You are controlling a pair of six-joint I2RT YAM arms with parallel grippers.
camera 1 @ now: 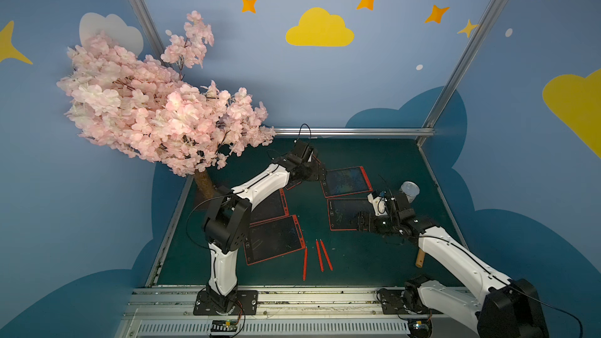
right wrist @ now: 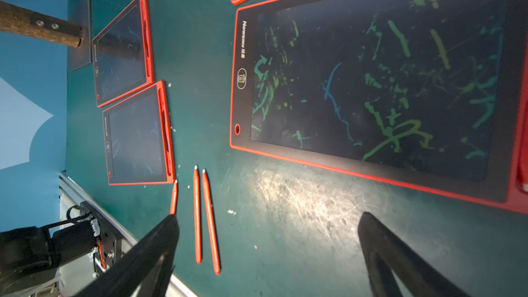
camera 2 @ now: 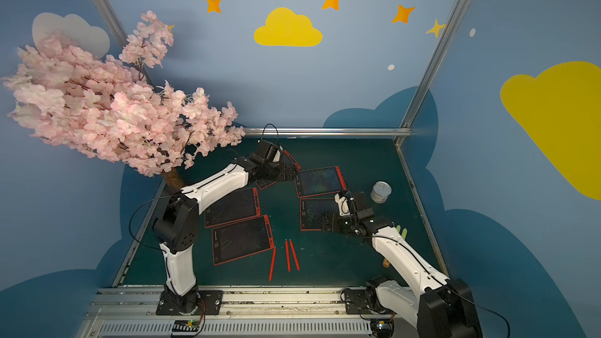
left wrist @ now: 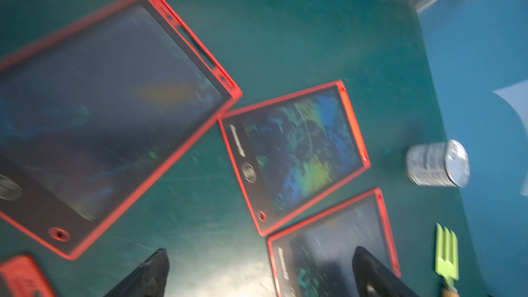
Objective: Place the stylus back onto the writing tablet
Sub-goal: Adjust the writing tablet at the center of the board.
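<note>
Three red styluses [camera 1: 319, 255] [camera 2: 287, 255] [right wrist: 197, 215] lie loose on the green table near its front edge, beside the front-left writing tablet [camera 1: 274, 238]. Several red-framed tablets lie flat around the table. My right gripper [right wrist: 268, 215] [camera 1: 359, 221] hovers open and empty over the edge of the right tablet with green scribbles [right wrist: 371, 81] [camera 1: 341, 212], with the styluses a little to its front left. My left gripper [left wrist: 260, 250] [camera 1: 320, 173] is open and empty at the back centre, above the table between two tablets [left wrist: 108, 110] [left wrist: 294, 152]. The left wrist view is blurred.
A silver can [camera 1: 409, 191] [left wrist: 437, 164] stands at the right. A green fork-like tool [left wrist: 447, 252] with a wooden handle [camera 1: 420, 258] lies under my right arm. A pink blossom tree [camera 1: 156, 108] overhangs the back left, with its trunk [camera 1: 205, 183] on the table.
</note>
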